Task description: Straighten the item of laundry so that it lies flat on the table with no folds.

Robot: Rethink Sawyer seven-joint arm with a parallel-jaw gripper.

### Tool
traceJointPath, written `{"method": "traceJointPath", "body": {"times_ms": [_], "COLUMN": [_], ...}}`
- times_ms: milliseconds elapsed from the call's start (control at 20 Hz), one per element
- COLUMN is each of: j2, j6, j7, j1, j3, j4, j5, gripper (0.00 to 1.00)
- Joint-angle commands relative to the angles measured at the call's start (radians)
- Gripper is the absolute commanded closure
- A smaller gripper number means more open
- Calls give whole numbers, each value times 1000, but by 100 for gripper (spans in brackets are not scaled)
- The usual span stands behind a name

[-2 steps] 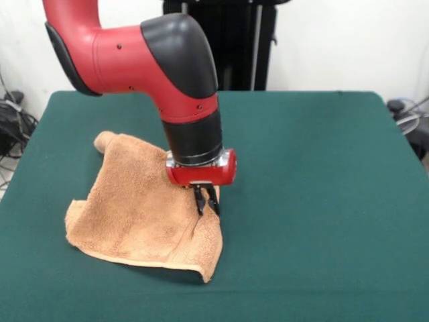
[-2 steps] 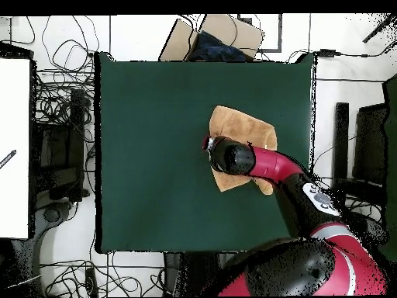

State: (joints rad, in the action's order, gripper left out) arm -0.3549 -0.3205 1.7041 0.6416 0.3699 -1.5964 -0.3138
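The item of laundry (image 1: 141, 201), an orange-tan terry towel, lies crumpled on the green table (image 1: 322, 201), left of centre in the front view. Its far corner is rolled and its near right corner curls up. My gripper (image 1: 206, 200) points straight down at the towel's right edge. The black fingers are pinched together on a raised ridge of the cloth. In the overhead view the towel (image 2: 246, 128) shows right of the table's (image 2: 155, 155) middle, and the arm's wrist (image 2: 230, 155) covers part of the towel and the gripper itself.
Cables run along the floor beside the table on both sides. A cardboard box (image 2: 225, 35) sits past the table's top edge in the overhead view, and a white surface (image 2: 14, 147) stands at the left. A black stand (image 1: 241, 40) rises behind the table.
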Motion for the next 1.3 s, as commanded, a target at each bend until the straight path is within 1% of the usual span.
{"method": "traceJointPath", "body": {"times_ms": [50, 200, 300, 450, 600, 700, 850, 1000, 1200, 1300], "j2": [110, 104, 76, -43, -203, -275, -342, -408, -484, -495], "j6": [-3, -4, -24, -83, -215, -275, -301, -300, -332, -307], "j7": [-90, -82, -77, -30, -27, -23, 7, 38, 75, 111], "j1": [-9, -15, -21, -50, -65, -74, -78, -88, -130, -153], "j3": [81, 73, 67, 34, 58, 74, 90, 91, 72, 69], "j4": [46, 46, 30, -41, -132, -166, -216, -260, -291, -308], "j5": [-96, -100, -95, -66, -10, 21, 52, 72, 99, 114], "gripper": [100, 100, 100, 100, 100, 100, 100, 100, 100, 100]}}
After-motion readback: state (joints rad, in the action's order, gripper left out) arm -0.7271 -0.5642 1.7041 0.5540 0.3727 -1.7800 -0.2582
